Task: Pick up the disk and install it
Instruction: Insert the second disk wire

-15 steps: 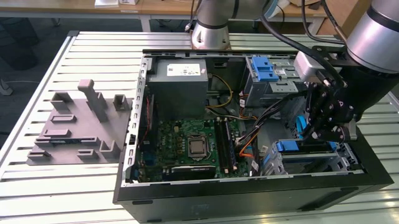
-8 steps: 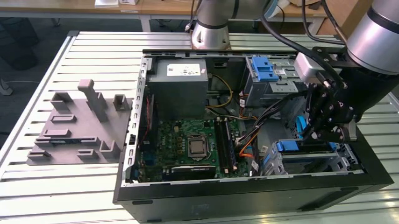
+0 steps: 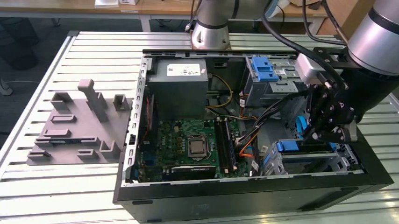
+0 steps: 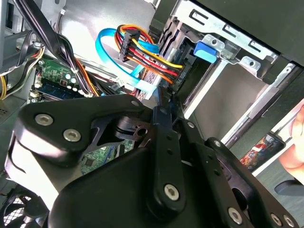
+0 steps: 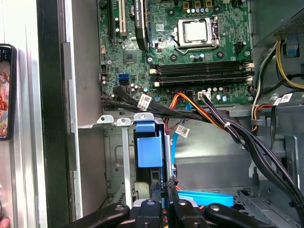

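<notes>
In the exterior view the gripper (image 3: 324,135) hangs inside the open case (image 3: 249,191) on the worktop (image 3: 93,186), at the exterior view's right, just above the lower cage (image 3: 324,161). The disk (image 3: 309,146) sits there, its blue bracket showing in the cage mouth.

In the second wrist view the gripper (image 4: 161,102) points into the cage (image 4: 237,52), next to the bundle of cables (image 4: 142,57).

In the first wrist view the disk (image 5: 149,152) stands edge-on in the cage (image 5: 118,142), and the gripper (image 5: 165,183) is at its blue end. I cannot tell whether the jaws pinch it or only rest against it.

The disk is likely dense and stiff, with smooth metal faces that slip. The plastic bracket looks lighter and may flex. Its blue end is probably the best hold, away from the cables.
</notes>
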Robot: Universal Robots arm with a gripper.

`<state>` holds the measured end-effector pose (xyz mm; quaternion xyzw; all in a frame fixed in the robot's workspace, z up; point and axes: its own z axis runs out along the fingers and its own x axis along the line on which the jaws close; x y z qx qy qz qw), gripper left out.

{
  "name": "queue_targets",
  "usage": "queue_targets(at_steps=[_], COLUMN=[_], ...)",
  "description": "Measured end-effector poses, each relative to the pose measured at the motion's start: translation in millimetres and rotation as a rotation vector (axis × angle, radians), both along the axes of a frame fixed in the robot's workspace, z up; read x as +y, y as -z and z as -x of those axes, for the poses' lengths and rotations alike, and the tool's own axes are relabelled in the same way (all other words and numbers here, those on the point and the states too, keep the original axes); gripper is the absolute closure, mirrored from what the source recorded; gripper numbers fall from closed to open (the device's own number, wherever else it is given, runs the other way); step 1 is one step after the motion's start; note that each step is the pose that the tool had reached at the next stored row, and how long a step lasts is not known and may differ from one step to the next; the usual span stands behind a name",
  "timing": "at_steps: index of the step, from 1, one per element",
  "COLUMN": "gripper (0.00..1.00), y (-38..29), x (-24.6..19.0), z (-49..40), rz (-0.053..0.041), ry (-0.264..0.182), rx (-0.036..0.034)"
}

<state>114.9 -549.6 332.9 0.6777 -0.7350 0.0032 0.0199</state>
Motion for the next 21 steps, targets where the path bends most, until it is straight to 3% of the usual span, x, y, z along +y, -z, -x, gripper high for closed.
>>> queue_targets(at_steps=[21], gripper=[0.84], y=[3.0], x=[-0.8], z=[-1.6], rz=[-0.0012], ry=[0.000], rx=[-0.0001])
